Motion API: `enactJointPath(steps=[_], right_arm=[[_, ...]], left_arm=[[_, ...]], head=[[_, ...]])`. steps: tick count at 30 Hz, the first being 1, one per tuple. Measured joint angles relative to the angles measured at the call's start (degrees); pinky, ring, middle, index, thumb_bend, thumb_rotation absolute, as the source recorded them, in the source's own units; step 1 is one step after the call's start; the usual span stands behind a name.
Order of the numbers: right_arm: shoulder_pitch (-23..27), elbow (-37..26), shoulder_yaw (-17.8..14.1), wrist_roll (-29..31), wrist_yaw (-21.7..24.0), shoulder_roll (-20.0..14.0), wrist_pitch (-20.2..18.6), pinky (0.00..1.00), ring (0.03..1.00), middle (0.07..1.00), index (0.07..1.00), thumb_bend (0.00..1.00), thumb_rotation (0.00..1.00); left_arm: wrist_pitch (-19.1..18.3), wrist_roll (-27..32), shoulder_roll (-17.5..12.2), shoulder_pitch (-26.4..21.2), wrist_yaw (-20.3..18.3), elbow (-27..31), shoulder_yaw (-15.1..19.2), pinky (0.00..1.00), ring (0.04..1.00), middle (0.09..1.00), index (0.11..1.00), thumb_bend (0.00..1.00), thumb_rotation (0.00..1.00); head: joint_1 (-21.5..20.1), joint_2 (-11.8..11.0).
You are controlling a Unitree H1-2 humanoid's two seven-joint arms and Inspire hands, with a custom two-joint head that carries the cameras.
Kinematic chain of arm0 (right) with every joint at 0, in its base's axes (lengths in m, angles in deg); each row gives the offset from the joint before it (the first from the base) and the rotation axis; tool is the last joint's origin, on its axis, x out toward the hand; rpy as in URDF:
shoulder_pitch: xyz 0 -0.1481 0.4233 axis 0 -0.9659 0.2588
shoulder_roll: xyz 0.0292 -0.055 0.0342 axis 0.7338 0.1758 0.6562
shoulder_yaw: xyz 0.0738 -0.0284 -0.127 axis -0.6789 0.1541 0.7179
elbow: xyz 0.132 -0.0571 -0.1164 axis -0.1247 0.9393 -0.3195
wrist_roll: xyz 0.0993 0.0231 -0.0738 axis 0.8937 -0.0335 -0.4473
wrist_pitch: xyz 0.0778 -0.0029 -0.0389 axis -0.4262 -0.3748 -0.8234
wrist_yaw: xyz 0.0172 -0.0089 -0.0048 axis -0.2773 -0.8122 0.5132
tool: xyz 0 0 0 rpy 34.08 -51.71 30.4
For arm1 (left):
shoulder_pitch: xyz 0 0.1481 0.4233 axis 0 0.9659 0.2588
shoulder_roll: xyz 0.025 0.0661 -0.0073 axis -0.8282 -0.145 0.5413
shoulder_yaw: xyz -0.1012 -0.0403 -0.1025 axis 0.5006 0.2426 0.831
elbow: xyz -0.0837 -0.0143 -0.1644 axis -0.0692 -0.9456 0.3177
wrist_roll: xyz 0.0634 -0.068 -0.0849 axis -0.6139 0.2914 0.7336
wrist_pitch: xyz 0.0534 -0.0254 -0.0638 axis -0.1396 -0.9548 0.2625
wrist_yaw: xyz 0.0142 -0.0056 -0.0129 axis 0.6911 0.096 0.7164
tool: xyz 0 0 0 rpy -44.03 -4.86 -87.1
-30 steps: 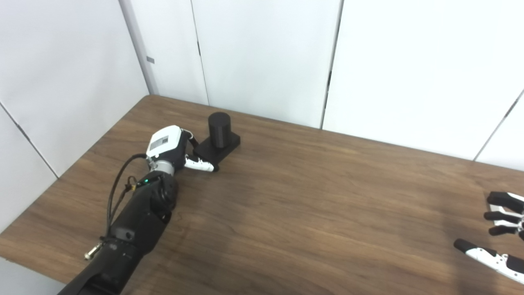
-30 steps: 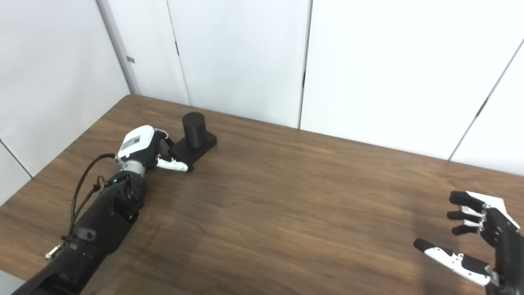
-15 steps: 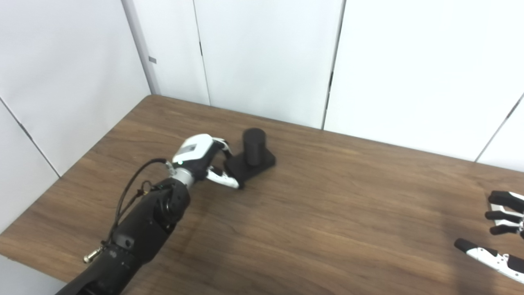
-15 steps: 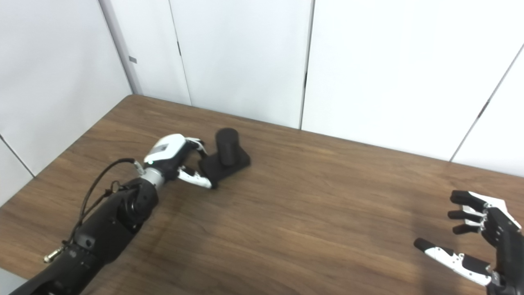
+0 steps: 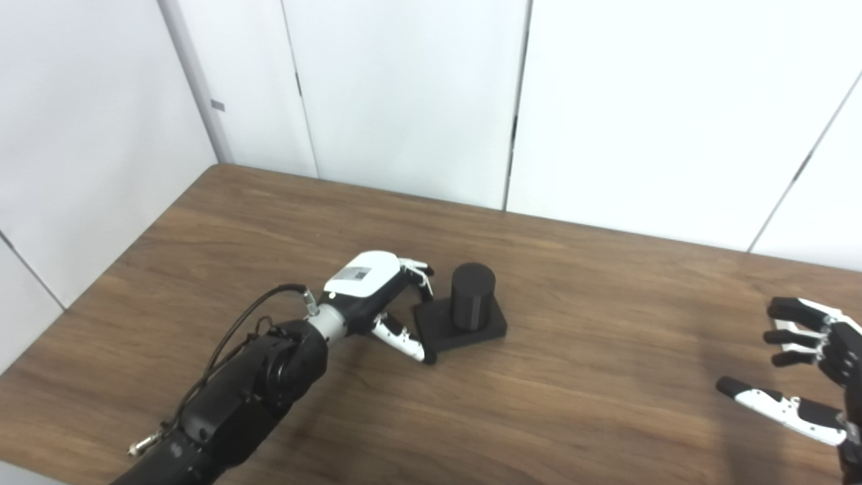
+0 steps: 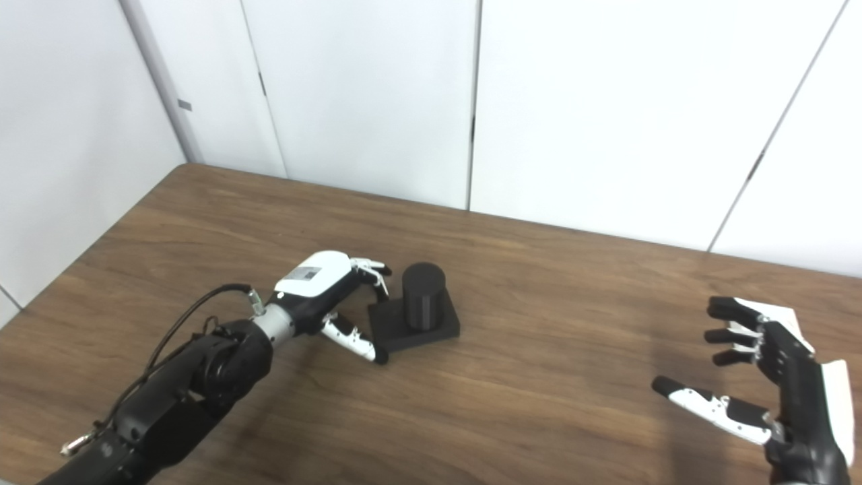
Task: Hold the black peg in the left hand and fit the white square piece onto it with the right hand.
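A dark, wood-grain laminate table (image 6: 539, 377) stood in the corner of a room walled with plain white panels (image 6: 592, 114). Near its middle sat the matte black peg (image 6: 423, 304), a short upright cylinder rising from a flat square black base resting on the tabletop. The left hand (image 6: 326, 291), white-backed on a black forearm with a looped cable, lay low beside it, fingers and thumb closed on the base's near-left edge. At the far right, the right hand (image 6: 774, 377) hovered with fingers bent and thumb extended, holding nothing. Behind and beneath it lay the white square piece (image 6: 784, 316), flat, smooth and partly hidden, well apart from the peg.
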Motion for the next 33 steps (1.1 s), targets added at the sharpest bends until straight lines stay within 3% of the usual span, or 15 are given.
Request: enactJointPath(steps=[4,11,15,29,33], right_arm=[[0.0,0.4,-0.1,0.6,-0.1,0.3,0.0,0.5,0.632,0.717,0.701,0.51,0.0],[0.1,2.0,0.1,-0.3,-0.3,0.3,0.1,0.5,0.626,0.714,0.709,0.54,0.0],[0.2,2.1,0.4,-1.1,-0.7,0.3,0.1,0.5,0.623,0.71,0.711,0.54,0.0],[0.7,2.1,0.9,-2.2,-1.1,1.4,0.0,0.5,0.626,0.705,0.707,0.54,0.0],[0.8,2.1,0.9,-3.0,-1.3,1.4,0.0,0.49,0.613,0.7,0.704,0.54,0.06]], left_arm=[[0.8,-0.3,-0.8,-0.6,-2.0,1.7,-2.3,0.77,0.904,0.87,0.489,0.52,0.07],[2.7,-3.1,-1.7,-2.5,-5.5,4.4,-6.8,0.85,0.901,0.873,0.49,0.52,0.07],[4.7,-5.0,-1.6,-4.1,-7.3,5.1,-8.9,0.83,0.894,0.868,0.49,0.52,0.08],[8.7,-7.9,-2.4,-6.5,-9.6,5.0,-10.7,0.81,0.864,0.85,0.49,0.52,0.08],[9.4,-7.9,-2.4,-6.5,-9.7,5.0,-10.6,0.81,0.866,0.851,0.49,0.52,0.08]], head=[[-3.2,1.0],[-6.9,2.6],[-9.7,3.9],[-13.9,5.0],[-16.5,4.9]])
